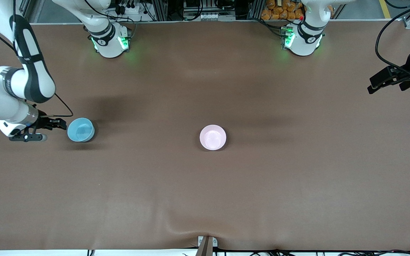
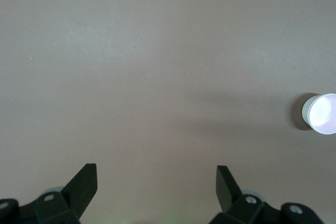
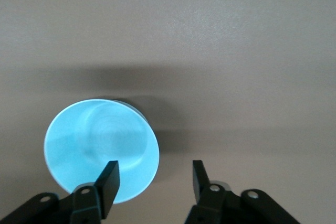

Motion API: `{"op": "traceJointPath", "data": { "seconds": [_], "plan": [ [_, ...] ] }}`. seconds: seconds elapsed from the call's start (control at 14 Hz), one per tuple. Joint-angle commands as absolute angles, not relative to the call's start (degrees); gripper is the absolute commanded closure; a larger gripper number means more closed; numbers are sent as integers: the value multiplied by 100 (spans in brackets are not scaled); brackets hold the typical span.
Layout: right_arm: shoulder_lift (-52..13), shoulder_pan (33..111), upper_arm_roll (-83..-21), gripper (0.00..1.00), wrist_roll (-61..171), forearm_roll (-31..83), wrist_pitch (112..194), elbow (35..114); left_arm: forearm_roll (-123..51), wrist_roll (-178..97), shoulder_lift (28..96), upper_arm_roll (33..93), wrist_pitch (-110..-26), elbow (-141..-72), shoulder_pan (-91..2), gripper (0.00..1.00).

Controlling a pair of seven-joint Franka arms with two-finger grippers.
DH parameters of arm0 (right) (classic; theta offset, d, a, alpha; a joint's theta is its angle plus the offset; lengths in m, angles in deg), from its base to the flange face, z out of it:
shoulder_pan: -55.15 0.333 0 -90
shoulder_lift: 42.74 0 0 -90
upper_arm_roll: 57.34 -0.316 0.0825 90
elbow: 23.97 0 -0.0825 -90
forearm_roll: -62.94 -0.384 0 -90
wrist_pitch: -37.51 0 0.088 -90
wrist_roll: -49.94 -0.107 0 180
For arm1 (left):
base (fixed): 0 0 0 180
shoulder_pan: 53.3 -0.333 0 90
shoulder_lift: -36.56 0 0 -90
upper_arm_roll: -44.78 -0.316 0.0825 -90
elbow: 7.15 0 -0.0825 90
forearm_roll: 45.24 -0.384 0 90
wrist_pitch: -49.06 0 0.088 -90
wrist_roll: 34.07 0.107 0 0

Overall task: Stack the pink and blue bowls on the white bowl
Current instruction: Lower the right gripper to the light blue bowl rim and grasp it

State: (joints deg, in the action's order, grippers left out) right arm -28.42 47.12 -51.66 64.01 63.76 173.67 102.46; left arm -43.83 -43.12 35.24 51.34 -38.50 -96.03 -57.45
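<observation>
The pink bowl [image 1: 213,137] sits mid-bench, apparently already nested on the white bowl, which I cannot make out, so the blue bowl [image 1: 80,129], alone toward the right arm's end, seems the only piece left. The right gripper [image 1: 58,124] hovers at its rim, jaws parted and empty. The left gripper [image 2: 157,182] waits at its own end of the bench, jaws wide.

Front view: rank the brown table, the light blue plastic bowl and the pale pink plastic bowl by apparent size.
1. Brown table, by far the largest.
2 and 3. Round light blue plastic bowl and round pale pink plastic bowl: they look alike in size, so no ranking between them.
</observation>
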Motion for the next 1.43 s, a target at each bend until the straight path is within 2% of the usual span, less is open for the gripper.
{"op": "traceJointPath", "data": {
  "seconds": [0.0,0.21,0.43,0.64,0.79,1.0,1.36],
  "plan": [
    [-2684,4654,-5207,43,6506,6365,17830,10470,-4321,-4347,3419,5067,-3786,-9662,-5682,0],
    [-2429,4601,-5216,51,6515,6338,18242,10558,-4313,-4365,3366,5076,-3585,-9645,-5682,0],
    [-2394,4610,-5216,79,6506,6330,18323,10594,-4312,-4356,3489,5067,-3733,-9619,-5673,0],
    [-2358,4618,-5225,98,6497,6312,18323,10594,-4365,-4347,3472,5050,-3778,-9627,-5690,0],
    [-2332,4679,-5225,100,6497,6189,18314,10594,-4357,-4356,3428,5058,-3751,-9619,-5743,0],
    [-2437,4907,-5251,100,6401,5928,18017,10498,-4348,-4374,3480,5111,-3751,-9171,-5726,0],
    [-2516,5417,-5251,100,5649,4740,16094,9251,-4304,-4347,3489,5111,-3751,-9188,-5734,0]
  ]
}}
